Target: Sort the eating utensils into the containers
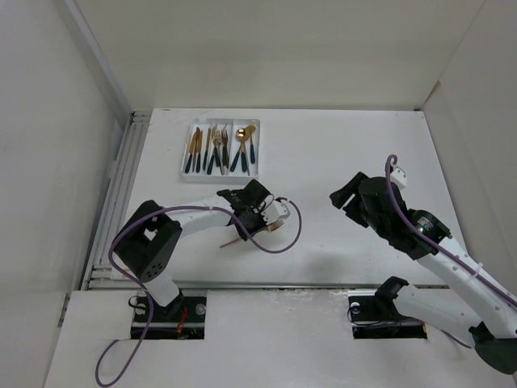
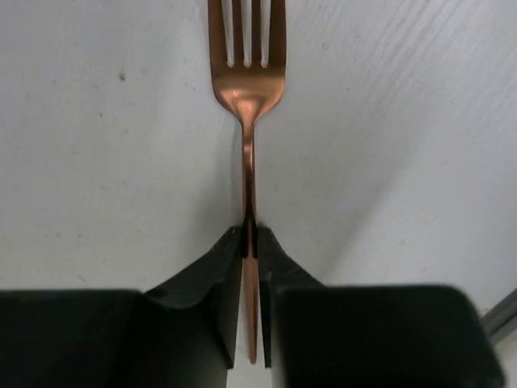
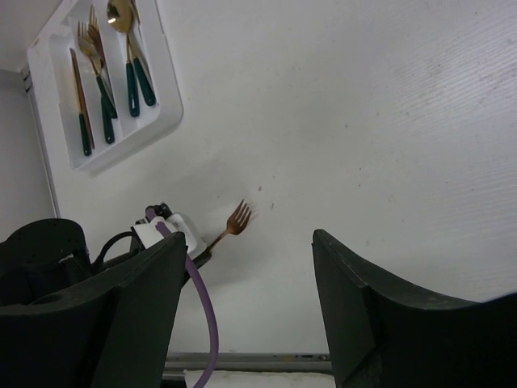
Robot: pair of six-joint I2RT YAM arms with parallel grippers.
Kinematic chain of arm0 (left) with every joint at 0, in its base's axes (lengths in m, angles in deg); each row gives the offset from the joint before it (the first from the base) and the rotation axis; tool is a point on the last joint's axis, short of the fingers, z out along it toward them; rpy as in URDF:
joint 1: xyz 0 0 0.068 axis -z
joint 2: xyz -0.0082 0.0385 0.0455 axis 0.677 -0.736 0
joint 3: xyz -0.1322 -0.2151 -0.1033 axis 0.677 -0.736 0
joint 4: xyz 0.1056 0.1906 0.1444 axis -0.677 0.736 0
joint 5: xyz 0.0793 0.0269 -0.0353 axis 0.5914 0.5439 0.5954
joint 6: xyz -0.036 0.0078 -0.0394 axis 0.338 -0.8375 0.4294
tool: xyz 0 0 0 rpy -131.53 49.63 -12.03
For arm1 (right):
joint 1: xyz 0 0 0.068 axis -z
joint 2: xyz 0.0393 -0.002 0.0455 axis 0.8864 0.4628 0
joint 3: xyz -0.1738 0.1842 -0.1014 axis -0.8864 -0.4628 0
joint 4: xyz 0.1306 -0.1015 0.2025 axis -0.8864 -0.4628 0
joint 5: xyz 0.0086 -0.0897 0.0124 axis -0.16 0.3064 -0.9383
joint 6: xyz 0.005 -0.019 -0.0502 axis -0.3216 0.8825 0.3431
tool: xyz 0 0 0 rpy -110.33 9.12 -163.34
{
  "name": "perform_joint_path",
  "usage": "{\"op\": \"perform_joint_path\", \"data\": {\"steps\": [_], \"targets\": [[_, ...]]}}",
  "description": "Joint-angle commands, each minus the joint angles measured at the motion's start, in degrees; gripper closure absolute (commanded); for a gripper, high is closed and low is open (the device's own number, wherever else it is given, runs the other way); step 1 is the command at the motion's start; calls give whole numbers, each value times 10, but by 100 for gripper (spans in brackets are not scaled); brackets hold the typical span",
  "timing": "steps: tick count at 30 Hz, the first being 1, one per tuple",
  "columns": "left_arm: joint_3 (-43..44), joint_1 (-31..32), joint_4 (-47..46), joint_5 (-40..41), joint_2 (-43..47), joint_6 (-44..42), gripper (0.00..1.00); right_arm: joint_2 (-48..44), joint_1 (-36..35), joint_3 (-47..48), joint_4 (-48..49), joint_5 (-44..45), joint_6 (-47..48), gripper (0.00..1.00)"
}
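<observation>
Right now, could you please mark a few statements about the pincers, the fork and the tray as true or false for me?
1. The left pincer is shut on the handle of a copper fork. True.
2. The right pincer holds a spoon. False: it is open and empty.
3. The white tray has utensils in all three compartments. True.
4. The gripped fork is inside the tray. False: it is out over the bare table, on the near side of the tray, towards the arm bases.
</observation>
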Motion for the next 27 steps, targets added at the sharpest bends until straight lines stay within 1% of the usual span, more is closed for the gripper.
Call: {"op": "perform_joint_path", "data": {"steps": [1, 2, 5, 8, 11, 15, 20, 23, 25, 26, 27], "targets": [[-16, 4, -11, -1, -22, 22, 95, -11, -5, -2, -6, 17, -8, 31], [-16, 4, -11, -1, -22, 27, 100, -11, -5, -2, -6, 17, -8, 31], [-16, 4, -16, -8, -22, 35, 100, -11, -5, -2, -11, 17, -8, 31], [-22, 4, -16, -16, -2, 35, 100, -11, -5, 3, -11, 17, -8, 31], [-22, -7, -27, -23, 29, 35, 100, -11, -5, 9, -17, 23, -8, 31], [-42, -7, -42, -23, 91, 35, 100, 0, -5, 14, -17, 23, -8, 31], [-42, -7, -48, -23, 135, 29, 100, 14, -5, 31, -11, 28, 3, 31], [-19, -7, -37, -23, 151, 29, 100, 27, -5, 47, -11, 33, 8, 31], [0, -20, -30, -28, 157, 29, 100, 33, -5, 54, 3, 33, 8, 31], [13, -35, -23, -37, 157, 37, 100, 33, -5, 62, 3, 38, 8, 31], [45, -45, -23, -42, 157, 42, 100, 38, -5, 72, 10, 44, 13, 31]]}}
